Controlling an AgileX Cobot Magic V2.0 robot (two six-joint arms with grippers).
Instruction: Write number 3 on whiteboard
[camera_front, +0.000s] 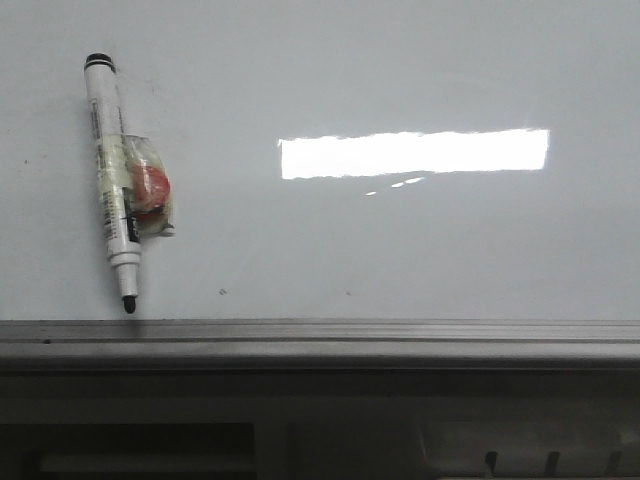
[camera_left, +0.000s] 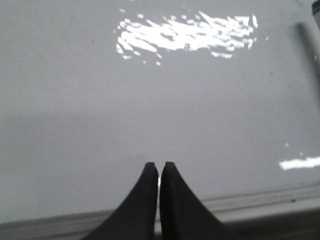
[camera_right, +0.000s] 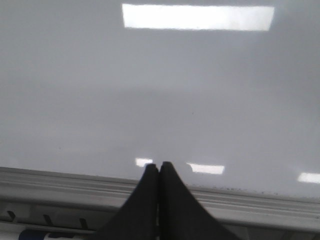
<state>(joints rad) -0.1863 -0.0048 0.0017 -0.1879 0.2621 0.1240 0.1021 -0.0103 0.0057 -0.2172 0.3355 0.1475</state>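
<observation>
1. The left gripper has its 2 black fingers pressed almost tip to tip, holding nothing, above bare board near the rail.
2. The right gripper is the same: fingers together with only a hairline seam, empty, hovering over the rail.
3. The whiteboard fills the front view, glossy and pale, with the grey rail along its 6 o'clock edge and a bright light reflection toward 2 o'clock of centre.
4. The marker lies flat on the board at 9 o'clock, uncapped tip pointing to 6 o'clock and just short of the rail; a clear wrap with a red blob clings to its barrel.
5. No number 3 is visible anywhere on the board; only a few tiny dark specks. In my judgement the task has not started.
6. Risks: the marker lies flat against a slick surface, so closing fingers could skid it or roll it toward the rail; the bulky wrap may make the grasp sit crooked, tilting the tip; an uncapped tip dragged during pickup would leave a stray mark.
7. Hard to tell: neither arm appears in the front view, so their position relative to the marker is unclear. The marker is cut off at the left wrist view's edge. The wrap's contents are too blurred to identify.
</observation>
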